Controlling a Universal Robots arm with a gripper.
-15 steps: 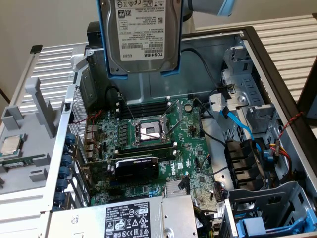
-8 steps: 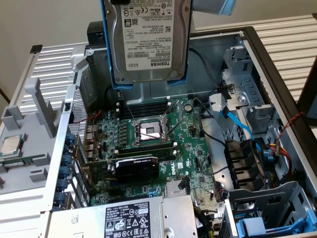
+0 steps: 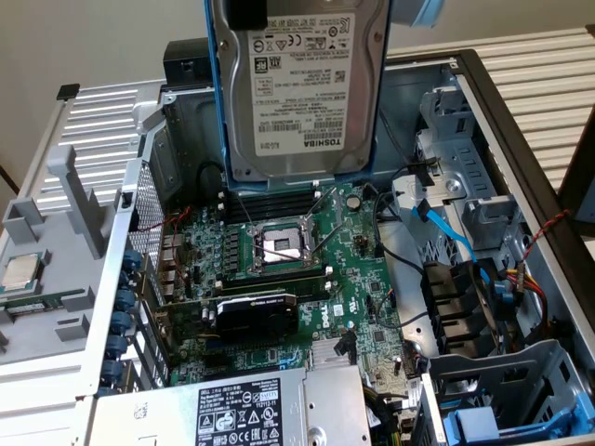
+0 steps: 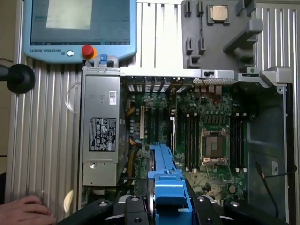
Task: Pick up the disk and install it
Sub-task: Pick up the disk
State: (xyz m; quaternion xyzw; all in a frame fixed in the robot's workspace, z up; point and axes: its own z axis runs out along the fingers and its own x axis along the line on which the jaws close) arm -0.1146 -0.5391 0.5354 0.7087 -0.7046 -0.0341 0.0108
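The disk (image 3: 302, 88), a silver hard drive with a white label in a bright blue carrier, hangs upright high over the open computer case, above the motherboard's far end. A black part of my gripper (image 3: 245, 11) shows at its upper edge. In the wrist view the carrier's blue edge (image 4: 165, 173) runs between the black fingers (image 4: 136, 208) of my gripper (image 4: 167, 204), which is shut on it. The case interior lies well below the disk.
The open case holds the motherboard (image 3: 367, 297) with an empty processor socket (image 3: 282, 246), a black card (image 3: 256, 311) and a grey power supply (image 3: 251, 409). Drive bays (image 3: 493, 418) and a blue cable (image 3: 446, 228) sit at the exterior view's right. A processor chip (image 3: 25, 272) rests on a grey tray. A teach pendant (image 4: 79, 28) and a hand (image 4: 23, 212) are beside the case.
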